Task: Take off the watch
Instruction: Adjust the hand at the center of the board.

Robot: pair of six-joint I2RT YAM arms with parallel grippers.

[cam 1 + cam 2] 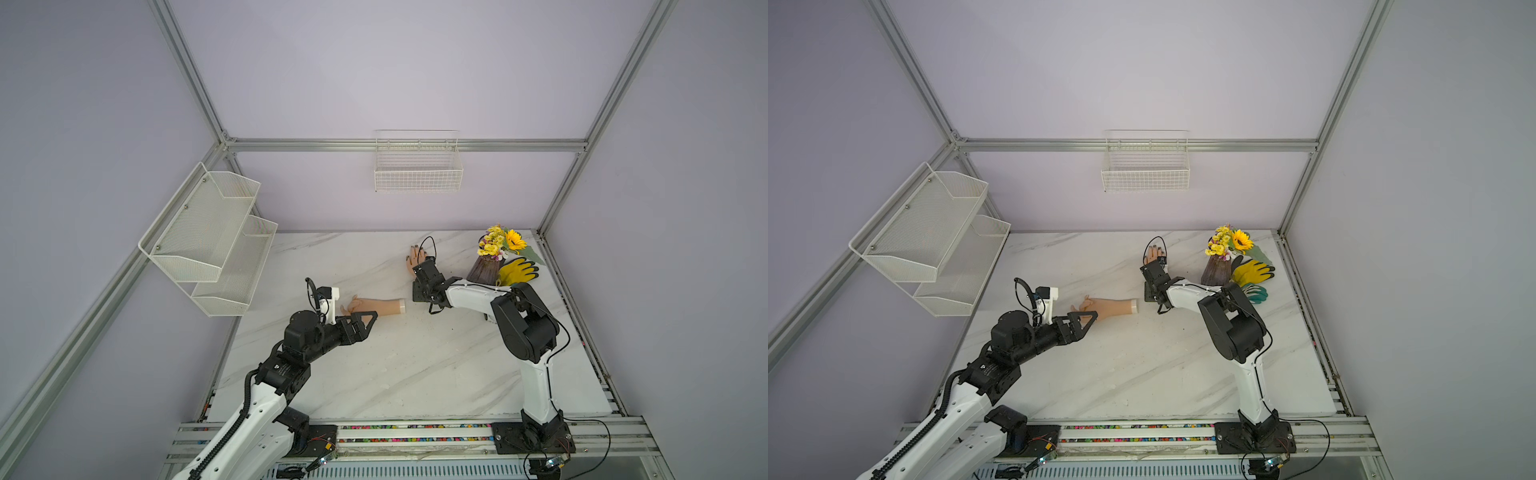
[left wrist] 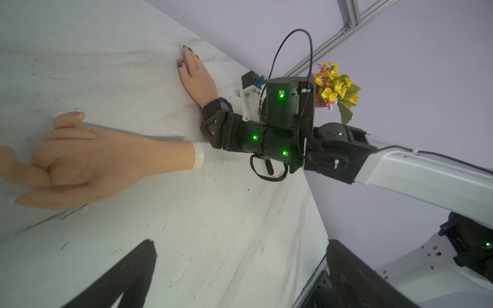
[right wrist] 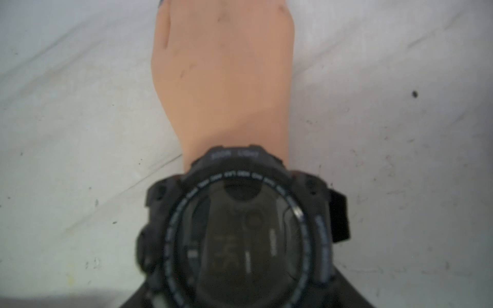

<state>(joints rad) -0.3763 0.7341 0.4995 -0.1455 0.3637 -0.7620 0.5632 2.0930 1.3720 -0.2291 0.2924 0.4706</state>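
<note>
— Black digital watch [image 3: 234, 234]: where?
— Strapped round the wrist of a mannequin hand [image 2: 197, 77]. Lies palm down near the back edge of the marble surface [image 1: 374, 374], a little right of the middle, dark nails toward that edge. Dial turned up.
— And the right gripper [image 2: 210, 125]?
— Right at the watch, reaching in from the right edge's side. One black finger close against the strap in the left wrist view, its mate hidden behind the wrist. Clamped or merely close: cannot tell.
— Left gripper [image 1: 370, 319]?
— Hovers high up, well clear of a second mannequin hand [image 1: 376, 305], on its side near the middle of the surface. Fingers wide apart, gripping nothing.
— Anything else about?
— Dark vase of artificial flowers [image 1: 484, 270] and a yellow glove [image 1: 517, 270] in the back right corner. Wire basket [image 1: 417, 174] up on the back wall.
</note>
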